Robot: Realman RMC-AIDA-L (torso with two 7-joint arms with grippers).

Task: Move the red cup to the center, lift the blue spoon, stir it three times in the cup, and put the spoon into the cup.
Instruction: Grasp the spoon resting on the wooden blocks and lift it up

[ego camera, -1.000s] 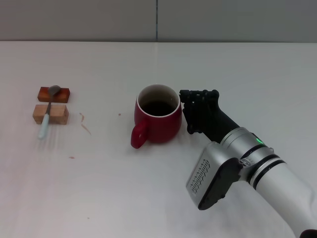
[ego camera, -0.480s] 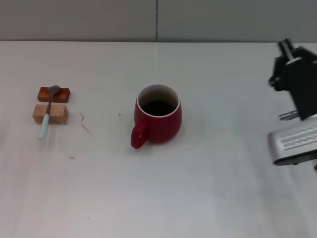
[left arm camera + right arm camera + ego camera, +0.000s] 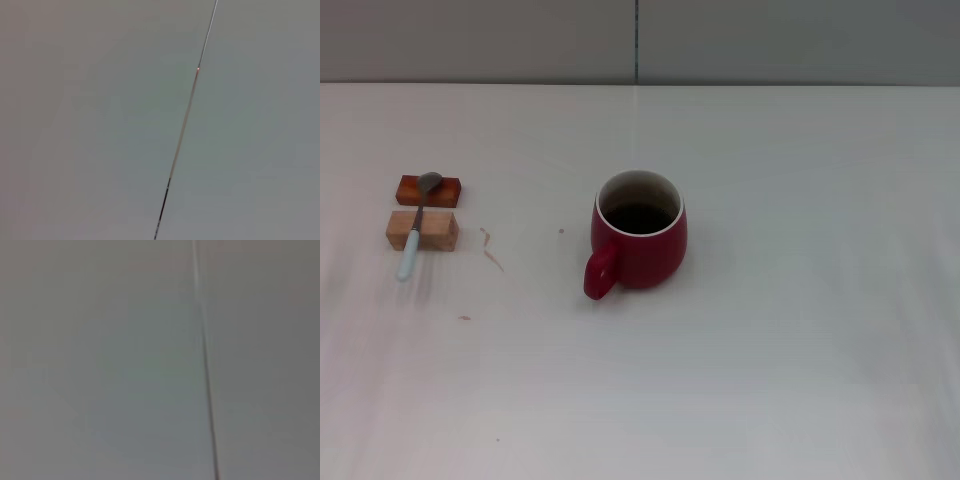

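The red cup [image 3: 639,236] stands upright near the middle of the white table [image 3: 800,330], its handle toward the front left and its inside dark. The blue spoon [image 3: 413,235] lies at the far left, its grey bowl on a small red block [image 3: 429,189] and its pale blue handle across a tan wooden block [image 3: 422,229]. Neither gripper shows in the head view. Both wrist views show only a plain grey surface with a thin seam.
The table's back edge meets a grey wall [image 3: 520,40] with a vertical seam. A few small reddish marks [image 3: 492,252] lie on the table between the blocks and the cup.
My right arm was beside the cup a second ago, then pulled away to the right and up, and has now left the head view. The cup and spoon have not moved.
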